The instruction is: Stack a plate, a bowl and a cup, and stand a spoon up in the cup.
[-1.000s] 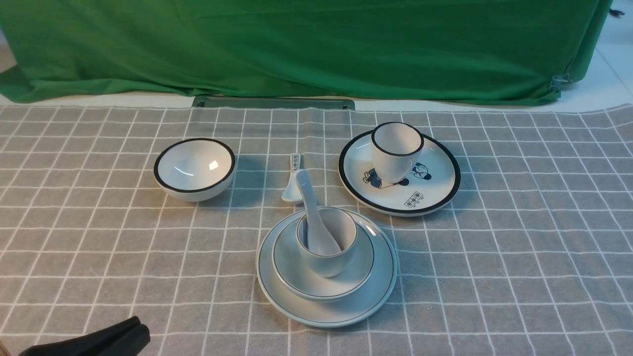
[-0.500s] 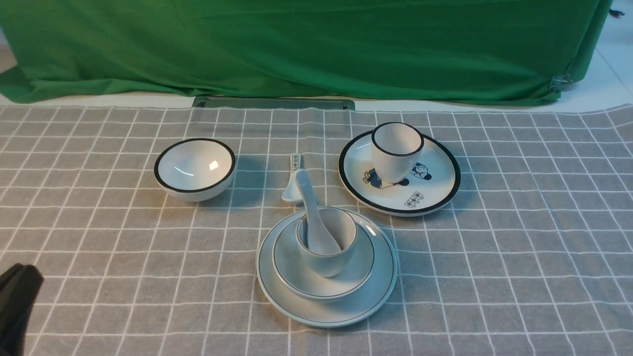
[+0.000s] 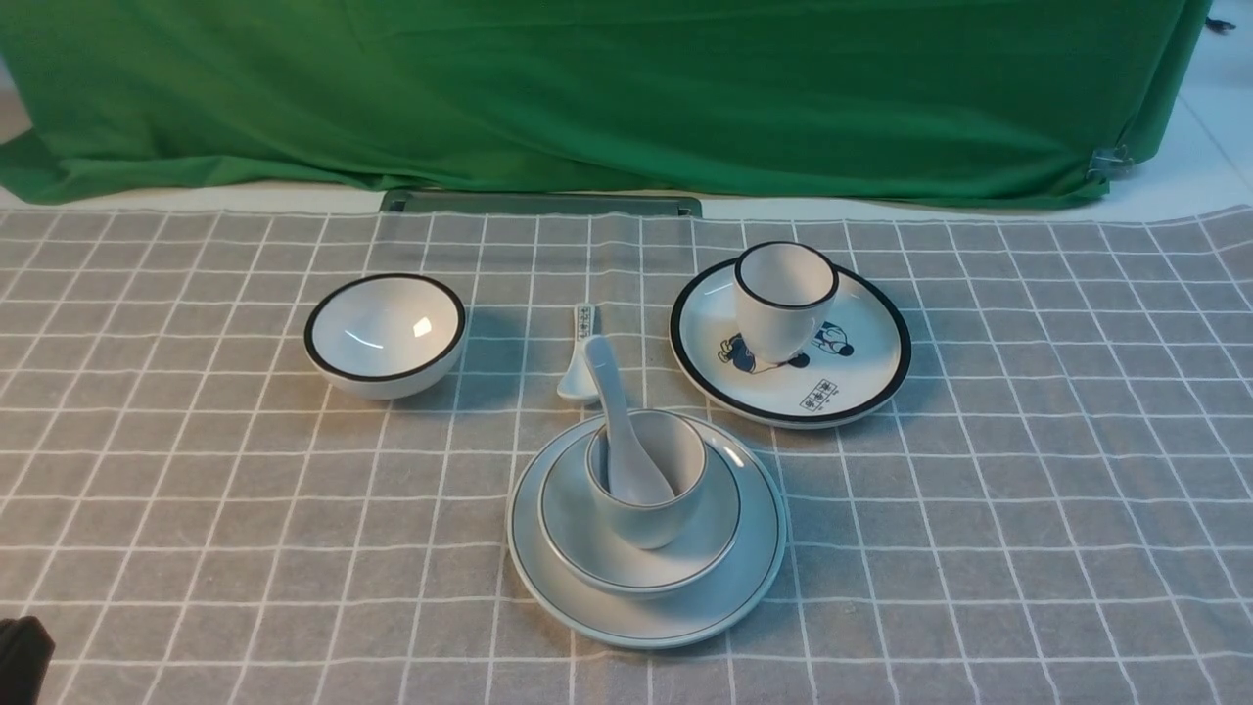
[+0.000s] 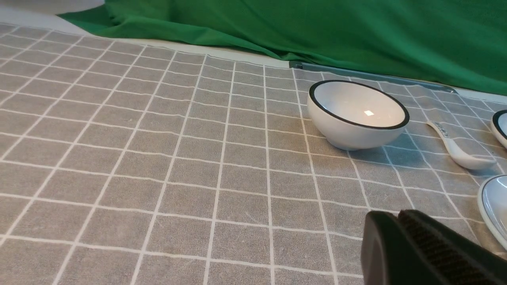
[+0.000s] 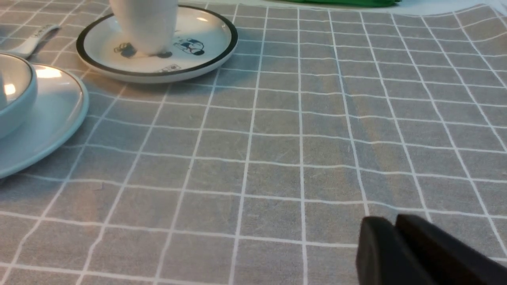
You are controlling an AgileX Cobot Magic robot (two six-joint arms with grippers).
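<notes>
The pale plate (image 3: 756,576) lies near the table's front middle with the shallow bowl (image 3: 576,534) on it. The handleless cup (image 3: 654,524) stands in the bowl. The plain white spoon (image 3: 609,401) stands in the cup, handle leaning back and left. My left gripper (image 4: 396,215) is shut and empty, low over the cloth left of the stack. The plate's edge (image 4: 493,206) shows beside it. My right gripper (image 5: 390,221) is slightly open and empty, right of the plate (image 5: 51,122), and is outside the front view.
A black-rimmed white bowl (image 3: 385,335) sits at the back left. A small marked spoon (image 3: 580,377) lies behind the stack. A black-rimmed cartoon plate (image 3: 861,362) carries a black-rimmed cup (image 3: 783,299) at the back right. A green cloth hangs behind the table.
The left gripper has swung from the front edge out to the far left and sunk into the bottom-left corner of the front view. The stack and the spoon have not moved.
</notes>
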